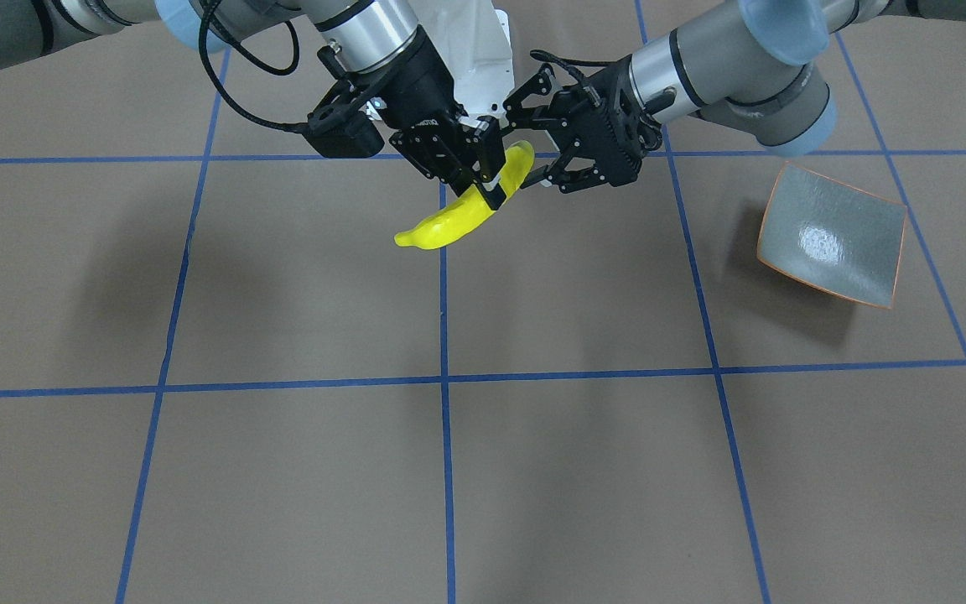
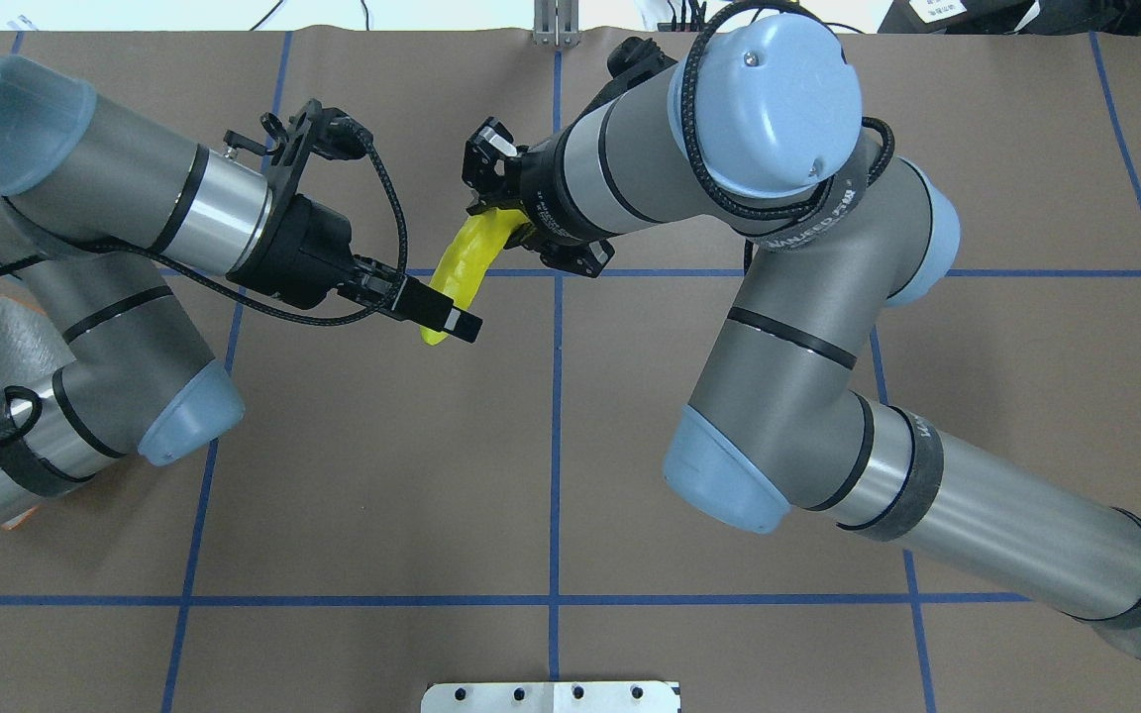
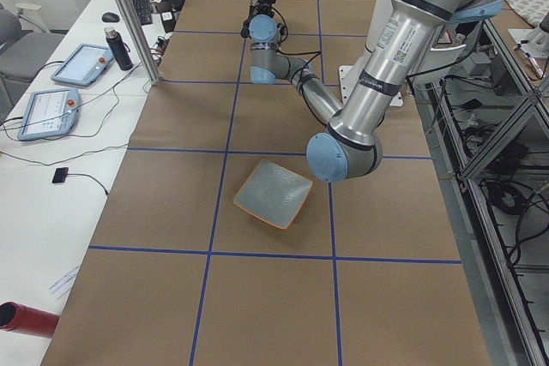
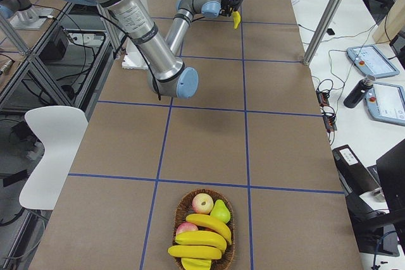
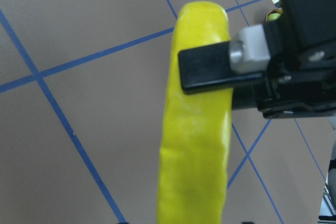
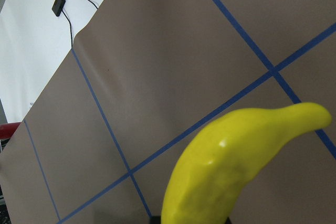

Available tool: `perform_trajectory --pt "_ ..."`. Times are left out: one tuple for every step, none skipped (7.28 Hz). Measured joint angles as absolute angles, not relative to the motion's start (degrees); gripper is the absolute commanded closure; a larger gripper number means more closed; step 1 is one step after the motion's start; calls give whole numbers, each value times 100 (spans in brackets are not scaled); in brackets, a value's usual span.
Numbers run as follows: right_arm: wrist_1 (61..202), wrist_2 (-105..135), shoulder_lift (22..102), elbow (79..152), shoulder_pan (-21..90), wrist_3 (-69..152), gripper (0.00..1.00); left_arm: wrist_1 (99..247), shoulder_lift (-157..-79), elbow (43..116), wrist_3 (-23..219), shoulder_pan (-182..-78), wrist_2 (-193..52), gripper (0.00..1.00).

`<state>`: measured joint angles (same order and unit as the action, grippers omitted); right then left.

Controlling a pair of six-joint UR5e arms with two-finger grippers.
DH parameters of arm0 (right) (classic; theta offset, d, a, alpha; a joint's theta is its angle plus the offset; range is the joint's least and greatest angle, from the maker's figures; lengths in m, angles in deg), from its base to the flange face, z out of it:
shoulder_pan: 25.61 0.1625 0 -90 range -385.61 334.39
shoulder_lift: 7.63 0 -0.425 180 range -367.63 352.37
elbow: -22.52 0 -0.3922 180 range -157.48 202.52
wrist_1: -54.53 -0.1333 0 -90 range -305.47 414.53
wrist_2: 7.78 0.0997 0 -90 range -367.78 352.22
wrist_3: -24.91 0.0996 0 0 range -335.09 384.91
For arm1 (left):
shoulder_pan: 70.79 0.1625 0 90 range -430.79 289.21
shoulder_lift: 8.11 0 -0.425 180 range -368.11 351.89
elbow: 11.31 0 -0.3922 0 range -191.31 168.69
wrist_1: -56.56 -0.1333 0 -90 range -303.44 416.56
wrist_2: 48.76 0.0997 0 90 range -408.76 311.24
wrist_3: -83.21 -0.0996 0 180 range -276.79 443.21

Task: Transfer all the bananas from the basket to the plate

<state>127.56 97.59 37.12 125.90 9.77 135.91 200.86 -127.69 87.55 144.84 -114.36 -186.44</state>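
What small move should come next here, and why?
Probably the left gripper should close on the banana end that faces it. Its jaws look open around that end, while the right gripper is clamped on the banana's middle, above the table. The plate holds no banana and lies on the left gripper's side, so a hand-over seems intended.

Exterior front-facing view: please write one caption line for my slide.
Right gripper holds a banana above the table, open left gripper at its end, plate empty.
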Motion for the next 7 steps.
perform_trajectory --pt "12756 9745 3714 12584 973 13546 0 20151 -12765 8754 14492 -11433 -18643 100" --pt "12757 9706 3721 12584 975 13471 0 20179 -12748 8748 14506 -11432 -18639 100" --pt "12758 9663 3742 12639 990 13317 0 20191 -12720 8740 14548 -11438 -18632 100" --pt "12764 9652 3808 12766 1044 13139 0 20198 -12689 8735 14600 -11454 -18627 100" --pt "12772 9685 3924 12894 1174 13014 0 20205 -12584 8745 14631 -11482 -18626 100" --pt "12785 9779 4099 12972 1364 12897 0 20216 -12315 8804 14638 -11534 -18635 100" --pt "12800 9880 4372 13056 1562 12688 0 20263 -11876 8936 14644 -11658 -18656 100"
